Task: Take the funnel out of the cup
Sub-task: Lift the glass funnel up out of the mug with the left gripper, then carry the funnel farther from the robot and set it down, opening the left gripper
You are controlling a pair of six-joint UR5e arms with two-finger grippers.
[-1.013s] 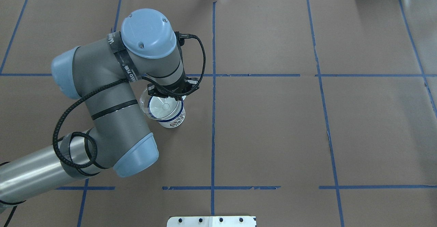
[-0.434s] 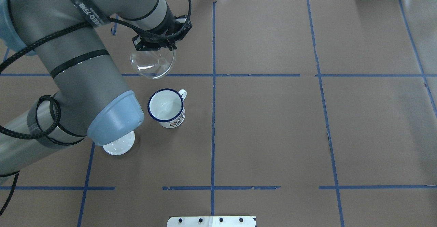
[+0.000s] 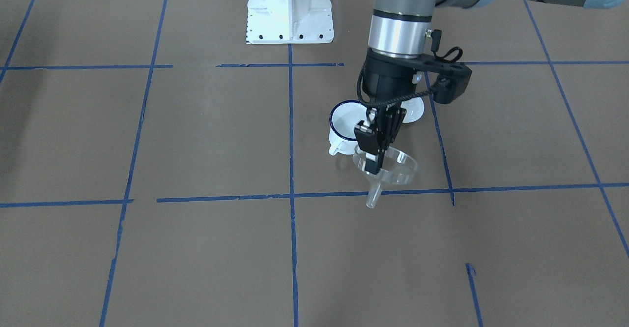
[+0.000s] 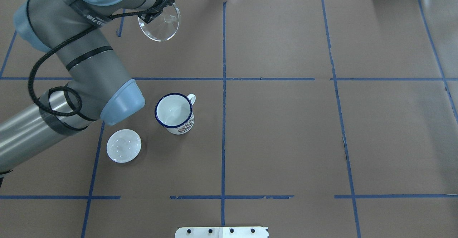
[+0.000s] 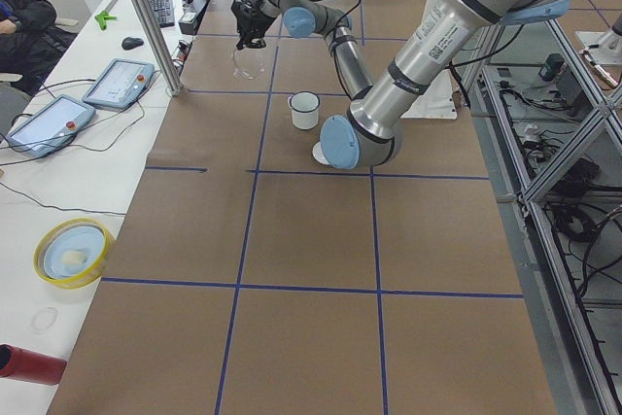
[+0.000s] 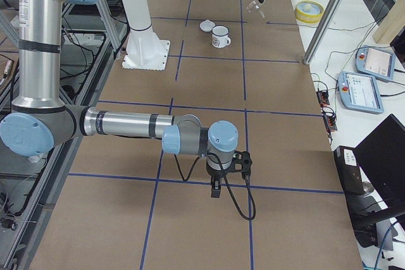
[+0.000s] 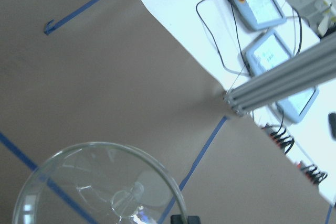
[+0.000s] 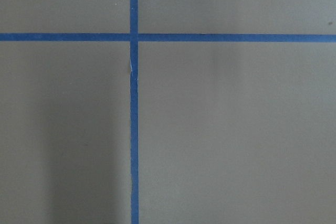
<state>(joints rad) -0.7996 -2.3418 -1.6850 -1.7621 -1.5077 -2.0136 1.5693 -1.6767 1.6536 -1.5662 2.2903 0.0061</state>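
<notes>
Left end effector [image 3: 373, 162], mostly hidden overhead, clamps the clear funnel [image 3: 400, 167].

There is one funnel [image 4: 161, 27], one cup [image 4: 174, 113] and one white round bowl [image 4: 123, 146].

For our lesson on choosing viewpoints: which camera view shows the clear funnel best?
The exterior front-facing view: the funnel shows whole, rim and spout, pinched at its rim by the left gripper. Overhead looks down into it; the left wrist view crops it; the side views show it tiny.
</notes>
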